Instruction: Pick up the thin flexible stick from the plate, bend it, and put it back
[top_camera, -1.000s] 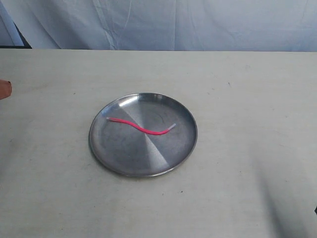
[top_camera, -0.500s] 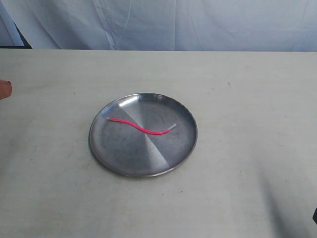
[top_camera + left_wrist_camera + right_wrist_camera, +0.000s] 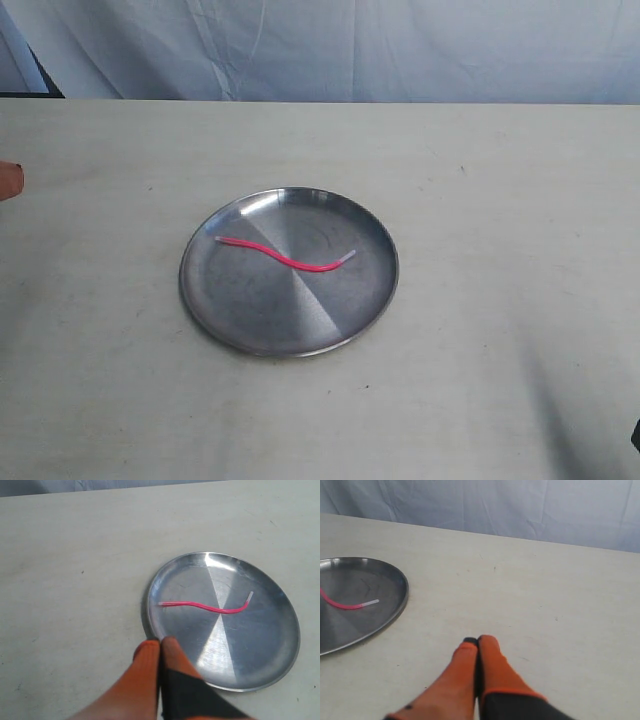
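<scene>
Probably a featherweight: the thin flexible stick [image 3: 285, 258] lies wavy across the plate [image 3: 300, 312].
Likely limp, slippery on metal; pinch near each end. Both the left pincer [image 3: 160, 646] and right pincer [image 3: 477, 642] are closed, empty.

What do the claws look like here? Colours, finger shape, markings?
Both match. Left claw: two orange fingers tapering to rounded tips, with a black section further back on one. Right claw: same orange fingers and black rear section, plus a small dark patch at one tip. No cables or lettering show.
</scene>
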You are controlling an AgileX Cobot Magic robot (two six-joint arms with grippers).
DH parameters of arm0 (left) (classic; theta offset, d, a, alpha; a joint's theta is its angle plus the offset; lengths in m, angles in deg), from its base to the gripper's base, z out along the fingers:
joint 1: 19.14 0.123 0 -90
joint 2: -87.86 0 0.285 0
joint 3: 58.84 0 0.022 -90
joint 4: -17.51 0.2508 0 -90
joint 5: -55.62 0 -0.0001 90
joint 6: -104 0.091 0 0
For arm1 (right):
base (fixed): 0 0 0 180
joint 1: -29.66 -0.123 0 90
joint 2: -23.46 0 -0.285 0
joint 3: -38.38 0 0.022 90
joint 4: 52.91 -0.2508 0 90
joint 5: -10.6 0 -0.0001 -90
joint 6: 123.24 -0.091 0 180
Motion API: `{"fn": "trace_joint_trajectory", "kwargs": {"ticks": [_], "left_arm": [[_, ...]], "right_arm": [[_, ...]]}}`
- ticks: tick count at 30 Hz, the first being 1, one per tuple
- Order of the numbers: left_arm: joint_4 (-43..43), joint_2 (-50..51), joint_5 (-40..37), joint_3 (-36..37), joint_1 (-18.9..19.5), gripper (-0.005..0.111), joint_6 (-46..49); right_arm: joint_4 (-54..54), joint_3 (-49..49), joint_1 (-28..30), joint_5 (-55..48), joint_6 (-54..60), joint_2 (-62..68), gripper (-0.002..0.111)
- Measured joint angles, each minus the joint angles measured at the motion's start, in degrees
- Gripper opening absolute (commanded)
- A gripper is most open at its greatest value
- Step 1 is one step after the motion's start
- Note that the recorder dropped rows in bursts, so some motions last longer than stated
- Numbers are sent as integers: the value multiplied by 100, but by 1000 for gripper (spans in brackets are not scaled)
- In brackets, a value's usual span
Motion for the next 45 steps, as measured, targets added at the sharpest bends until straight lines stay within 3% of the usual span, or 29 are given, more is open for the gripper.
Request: {"fn": "trace_joint_trajectory", "kwargs": {"ticks": [17, 24, 29, 39, 45], "left_arm": [[86, -38, 60, 0, 0, 0, 85], [442, -768, 471, 197, 0, 0, -101], [1337, -1873, 974, 750, 0, 0, -1139], [2604, -3989, 1069, 2174, 0, 0, -3004], [2871, -4696, 1345, 2916, 0, 0, -3413]], "right_arm": [[-80, 0, 0, 0, 0, 0, 0], [-80, 0, 0, 0, 0, 0, 0], [-80, 0, 0, 0, 0, 0, 0], [-80, 0, 0, 0, 0, 0, 0], [-80, 0, 0, 0, 0, 0, 0]]}}
